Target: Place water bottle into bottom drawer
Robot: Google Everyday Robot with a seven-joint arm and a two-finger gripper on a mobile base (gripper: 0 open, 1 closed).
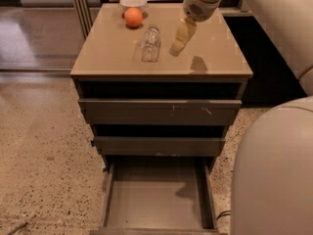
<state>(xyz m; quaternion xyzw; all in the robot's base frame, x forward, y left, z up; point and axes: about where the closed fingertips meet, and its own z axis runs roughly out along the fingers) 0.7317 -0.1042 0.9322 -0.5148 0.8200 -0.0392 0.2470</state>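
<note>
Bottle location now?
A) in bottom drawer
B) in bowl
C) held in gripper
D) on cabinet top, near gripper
D: the bottle sits on the cabinet top, in front of the orange, apart from the gripper hovering beside it; the open bottom drawer has no bottle in it.

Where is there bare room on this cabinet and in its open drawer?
The bottom drawer has a bare floor, wall to wall. On the cabinet top, the front strip before the water bottle and the front left corner are free. Crowded: the back left, with the orange before the white bowl, and the gripper hovering just right of the bottle.
</note>
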